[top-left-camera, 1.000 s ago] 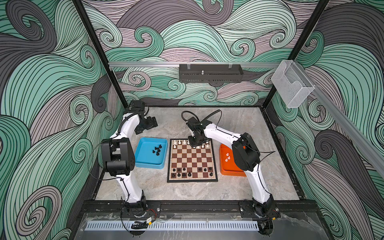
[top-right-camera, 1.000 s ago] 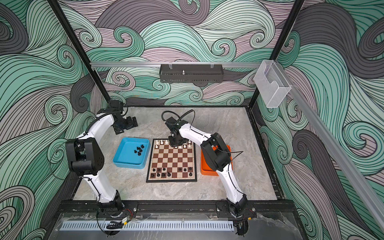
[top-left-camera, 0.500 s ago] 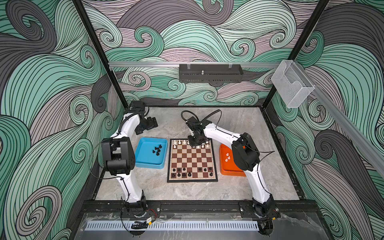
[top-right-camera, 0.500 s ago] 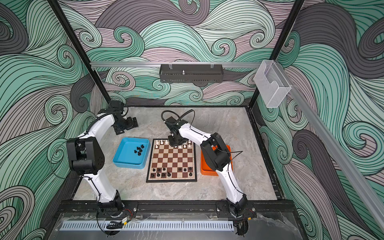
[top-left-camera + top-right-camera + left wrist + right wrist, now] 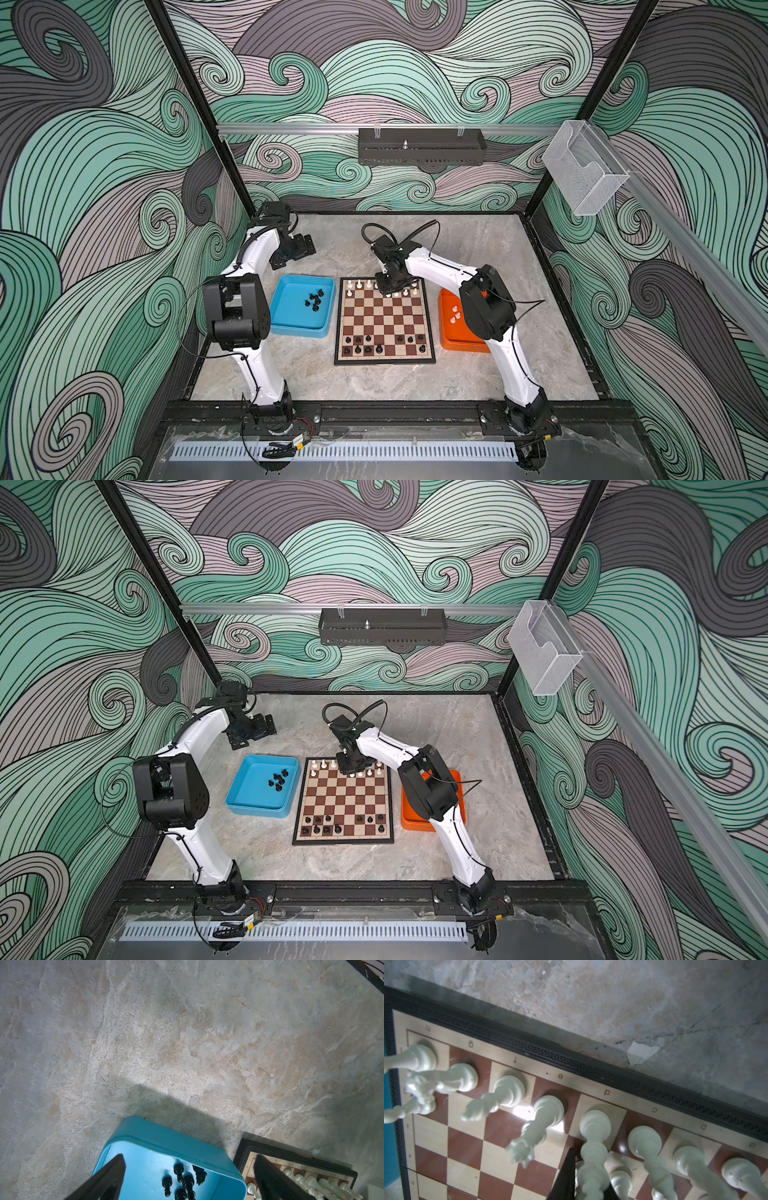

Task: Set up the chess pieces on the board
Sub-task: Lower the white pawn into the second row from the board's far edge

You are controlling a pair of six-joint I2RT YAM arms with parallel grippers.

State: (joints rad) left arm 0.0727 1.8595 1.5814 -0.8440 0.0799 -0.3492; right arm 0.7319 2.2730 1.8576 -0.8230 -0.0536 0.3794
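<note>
On board [image 5: 384, 322] far row, white piece [image 5: 593, 1142] upright between right jaws.

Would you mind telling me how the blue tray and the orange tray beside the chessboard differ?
The blue tray sits left of the board; the orange tray sits right of it. The blue tray holds black pieces, the orange tray white pieces. The blue tray is fully in view, while the right arm covers part of the orange tray. Both are shallow trays resting on the table.
</note>
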